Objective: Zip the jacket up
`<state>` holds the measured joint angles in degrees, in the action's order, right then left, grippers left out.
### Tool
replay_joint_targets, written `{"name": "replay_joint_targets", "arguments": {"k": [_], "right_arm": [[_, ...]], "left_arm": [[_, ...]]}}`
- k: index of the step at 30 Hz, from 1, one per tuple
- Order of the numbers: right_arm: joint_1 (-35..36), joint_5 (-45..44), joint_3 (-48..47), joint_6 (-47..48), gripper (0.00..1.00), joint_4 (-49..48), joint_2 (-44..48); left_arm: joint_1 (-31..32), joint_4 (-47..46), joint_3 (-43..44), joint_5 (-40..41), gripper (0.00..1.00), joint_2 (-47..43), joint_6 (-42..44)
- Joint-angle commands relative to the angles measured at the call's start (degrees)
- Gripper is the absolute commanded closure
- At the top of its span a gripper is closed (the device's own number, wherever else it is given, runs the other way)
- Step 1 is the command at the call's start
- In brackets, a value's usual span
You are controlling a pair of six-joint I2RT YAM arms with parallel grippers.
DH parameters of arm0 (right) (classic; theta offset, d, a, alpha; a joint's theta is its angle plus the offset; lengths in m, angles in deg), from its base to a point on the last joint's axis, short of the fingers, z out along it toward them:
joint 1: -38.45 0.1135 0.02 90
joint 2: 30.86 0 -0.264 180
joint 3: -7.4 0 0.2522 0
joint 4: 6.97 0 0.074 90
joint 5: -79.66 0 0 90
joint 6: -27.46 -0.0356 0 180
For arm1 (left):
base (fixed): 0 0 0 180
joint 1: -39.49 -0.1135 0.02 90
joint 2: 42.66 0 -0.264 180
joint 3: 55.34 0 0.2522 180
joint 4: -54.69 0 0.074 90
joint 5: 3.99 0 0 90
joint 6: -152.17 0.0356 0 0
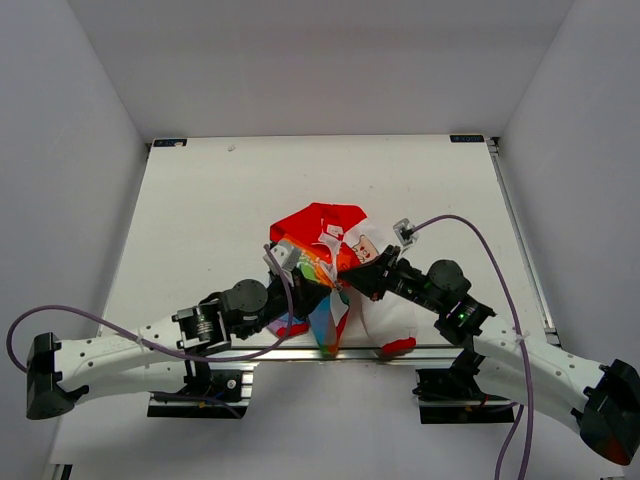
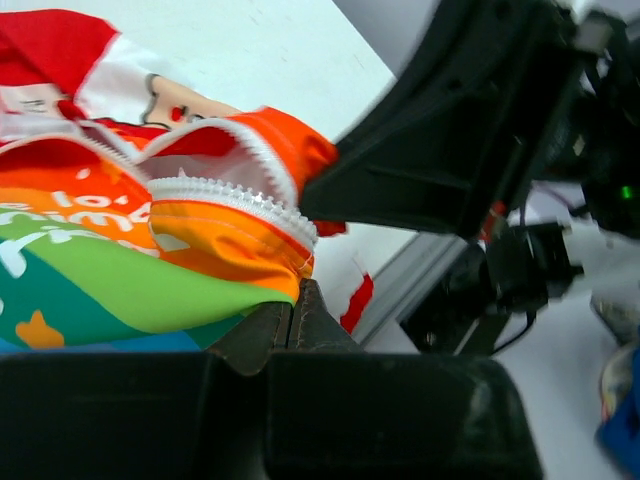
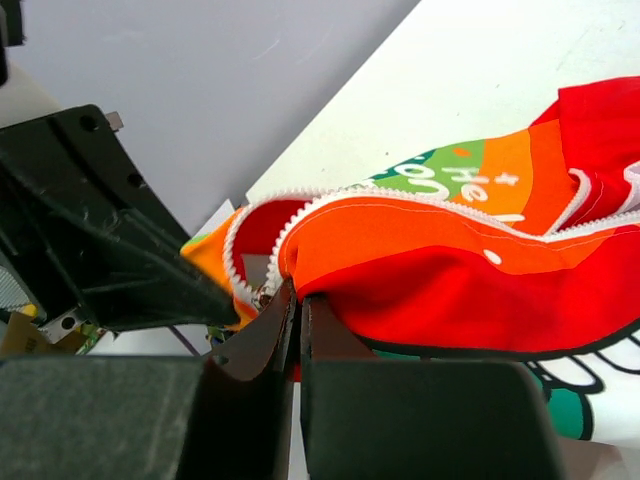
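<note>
Top view, jacket: the jacket [image 1: 325, 250] lies bunched at the middle of the table [image 1: 200, 220], toward the near edge. Its red hood is on the far side and a red cuff [image 1: 398, 347] rests at the near rail [image 1: 300, 353].
Top view, hands: my left gripper [image 1: 302, 275] and my right gripper [image 1: 350, 278] meet at the striped hem, just beside each other. I cannot read their closure from this view.
Left wrist, grip: my left fingers [image 2: 258, 340] are together, pinching the orange band of the hem from below.
Left wrist, zipper: two rows of white zipper teeth [image 2: 235, 197] curl apart above the pinch. No slider shows here.
Right wrist, grip: my right fingers [image 3: 335, 345] are pressed together on the orange edge at the bottom end of the teeth.
Right wrist, zipper: the rows run separately toward the right. A small metal piece [image 3: 265, 297] sits at my fingertips. It may be the slider but is too small to confirm.
Progress: early, in my judgement. I hold both front edges at the hem, and no teeth are joined anywhere visible.
Outstanding: seating the two bottom ends together, then running the slider up to the collar.
Surface: white, flat and matte.
Room: plain pale walls [image 1: 320, 60] on three sides. Purple cables [image 1: 490, 250] trail from both arms.
</note>
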<state>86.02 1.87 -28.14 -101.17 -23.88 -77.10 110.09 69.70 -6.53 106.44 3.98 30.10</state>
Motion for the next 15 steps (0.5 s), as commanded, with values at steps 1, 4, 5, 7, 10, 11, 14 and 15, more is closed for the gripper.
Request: {"name": "replay_joint_targets", "arguments": {"k": [1, 4, 5, 7, 10, 11, 14, 15], "right_arm": [[-0.37, 0.97, -4.05, 1.63, 1.0, -1.93, 0.62], [-0.46, 3.34, -6.94, 3.82, 1.0, 2.08, -0.16], [-0.46, 4.13, -8.0, 4.7, 1.0, 3.59, -0.52], [-0.46, 5.89, -9.76, 6.46, 1.0, 8.15, -1.31], [-0.46, 6.86, -10.91, 7.43, 1.0, 9.67, -0.88], [-0.46, 6.69, -10.83, 7.43, 1.0, 10.19, -0.61], [-0.46, 6.6, -11.09, 7.96, 1.0, 11.42, 0.36], [-0.46, 6.43, -11.44, 8.13, 1.0, 12.21, 0.53]], "left_arm": [[0.14, 0.14, -0.07, -11.1, 1.0, 0.47, 5.97], [0.06, 2.16, 0.11, -12.08, 1.0, 0.92, 6.5], [0.06, 3.65, 0.2, -11.64, 1.0, 1.09, 6.67], [0.14, 5.94, 0.81, -9.37, 1.0, 1.62, 6.24], [0.14, 9.9, 1.86, -6.55, 1.0, 3.28, 4.83], [0.06, 11.99, 2.39, -5.76, 1.0, 4.25, 3.78], [0.06, 14.64, 2.92, -5.22, 1.0, 5.83, 2.38], [0.14, 15.09, 3.01, -5.13, 1.0, 6.1, 1.93]]}}
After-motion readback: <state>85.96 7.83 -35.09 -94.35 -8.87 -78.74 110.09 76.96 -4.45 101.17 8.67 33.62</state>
